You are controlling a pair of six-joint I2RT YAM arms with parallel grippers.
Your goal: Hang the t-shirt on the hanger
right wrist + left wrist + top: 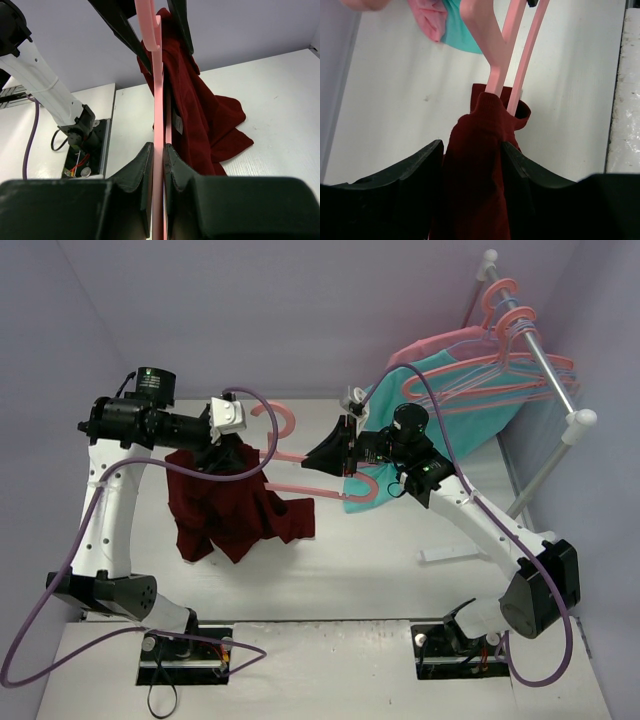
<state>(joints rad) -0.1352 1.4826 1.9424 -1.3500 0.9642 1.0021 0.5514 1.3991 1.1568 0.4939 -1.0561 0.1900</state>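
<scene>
Left tool (222, 448): still closing on a bunched fold of the t-shirt (235, 510). In the left wrist view the maroon cloth is seen packed between both fingers (420, 165), filling the gap of the left tool (472, 155).

Right tool (312, 460): clamped on the hanger (288, 458). In the right wrist view the thin pink frame is seen edge-on, pinched between the two fingers (140, 170) with no gap left on either side of it; right tool (158, 155).

Hanger: held off the surface (380, 560) between the two tools, with its hook toward 12 o'clock in the top view. From the right tool it runs toward 9 o'clock. In the left wrist view two pink bars of the hanger (496, 75) are seen entering an opening in the t-shirt (472, 190) just above the fingers.

T-shirt: hung from the left tool at about 9 o'clock from the right tool, drooping toward 6 o'clock. In the right wrist view the t-shirt (200, 115) is seen just beside the hanger (158, 100), at its 3 o'clock; its lower folds appear to reach the surface, though contact cannot be confirmed.

Background, 1 to 2 o'clock in the top view: a rack (545, 360) carrying spare pink hangers (510, 315), a teal garment (450, 390) and a pink garment (425, 348).
</scene>
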